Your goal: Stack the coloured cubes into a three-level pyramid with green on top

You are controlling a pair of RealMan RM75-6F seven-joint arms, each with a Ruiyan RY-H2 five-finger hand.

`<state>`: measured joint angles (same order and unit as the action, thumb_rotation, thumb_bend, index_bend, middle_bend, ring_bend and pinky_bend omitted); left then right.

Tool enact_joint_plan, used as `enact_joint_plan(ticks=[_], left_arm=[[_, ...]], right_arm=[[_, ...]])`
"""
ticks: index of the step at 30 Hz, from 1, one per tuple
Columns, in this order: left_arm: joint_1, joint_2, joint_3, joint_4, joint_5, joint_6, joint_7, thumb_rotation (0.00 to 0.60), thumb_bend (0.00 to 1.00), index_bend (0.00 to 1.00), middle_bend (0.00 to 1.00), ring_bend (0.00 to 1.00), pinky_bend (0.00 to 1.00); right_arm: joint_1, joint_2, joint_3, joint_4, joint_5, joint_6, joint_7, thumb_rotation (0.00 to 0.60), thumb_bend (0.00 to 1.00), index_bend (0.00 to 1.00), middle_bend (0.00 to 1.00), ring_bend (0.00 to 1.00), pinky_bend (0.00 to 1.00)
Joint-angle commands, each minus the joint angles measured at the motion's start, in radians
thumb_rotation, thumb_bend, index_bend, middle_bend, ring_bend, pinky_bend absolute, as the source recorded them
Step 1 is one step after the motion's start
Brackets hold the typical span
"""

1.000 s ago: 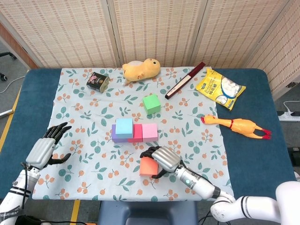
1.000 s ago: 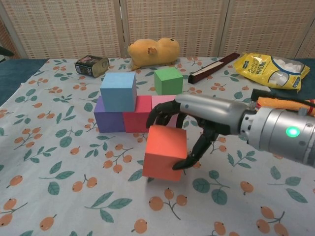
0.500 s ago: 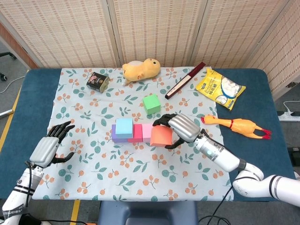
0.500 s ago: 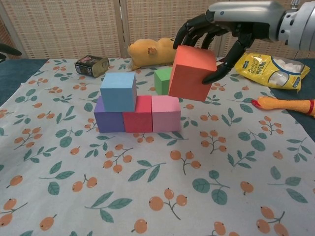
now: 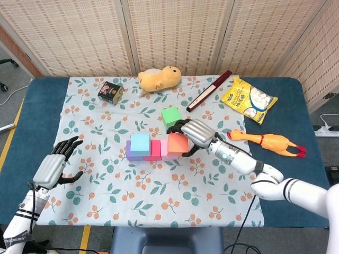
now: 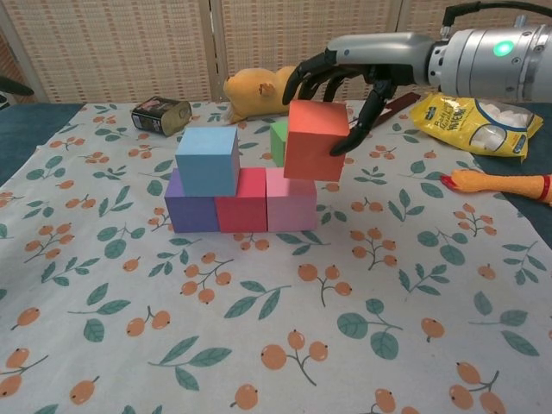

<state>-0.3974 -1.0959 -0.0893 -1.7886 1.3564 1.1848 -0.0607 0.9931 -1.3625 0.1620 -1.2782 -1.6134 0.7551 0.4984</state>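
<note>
A purple cube (image 6: 190,210), a red cube (image 6: 241,200) and a pink cube (image 6: 291,203) stand in a row on the cloth. On the purple and red ones sits a light blue cube (image 6: 207,160) (image 5: 140,144). My right hand (image 6: 338,69) (image 5: 194,130) grips an orange-red cube (image 6: 315,141) (image 5: 178,143) just above the pink cube, tilted, its lower edge close to the pink top. The green cube (image 5: 171,117) (image 6: 279,142) stands behind the row, partly hidden in the chest view. My left hand (image 5: 53,166) hovers open over the cloth's left edge.
Behind the cubes lie a small tin (image 5: 110,91), a yellow plush toy (image 5: 159,78) and a dark red stick (image 5: 209,90). A yellow snack bag (image 5: 249,100) and a rubber chicken (image 5: 267,142) lie on the blue table (image 5: 34,121) to the right.
My right hand lifted the orange-red cube off the cloth near the front edge and carried it back and slightly right to just above the pink cube. The left hand barely moved.
</note>
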Motion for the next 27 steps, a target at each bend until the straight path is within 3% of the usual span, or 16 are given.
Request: enact_joint_plan(ticks=[1, 21, 27], left_arm=[[0.001, -0.002, 0.0, 0.003, 0.0, -0.002, -0.003, 0.6, 0.3, 0.09, 0.0, 0.0, 0.06], [0.011, -0.014, -0.004, 0.03, 0.012, 0.005, -0.044, 0.6, 0.3, 0.09, 0.0, 0.0, 0.06], [0.016, -0.016, -0.003, 0.035, 0.012, 0.007, -0.05, 0.6, 0.3, 0.09, 0.0, 0.0, 0.06]], right_arm=[[0.023, -0.03, -0.02, 0.04, -0.013, -0.006, 0.025, 0.6, 0.07, 0.23, 0.38, 0.17, 0.25], [0.104, -0.14, -0.035, 0.175, 0.015, -0.033, 0.017, 0.6, 0.07, 0.09, 0.38, 0.11, 0.19], [0.112, -0.134, -0.041, 0.169, 0.042, -0.057, -0.003, 0.6, 0.04, 0.0, 0.28, 0.06, 0.14]])
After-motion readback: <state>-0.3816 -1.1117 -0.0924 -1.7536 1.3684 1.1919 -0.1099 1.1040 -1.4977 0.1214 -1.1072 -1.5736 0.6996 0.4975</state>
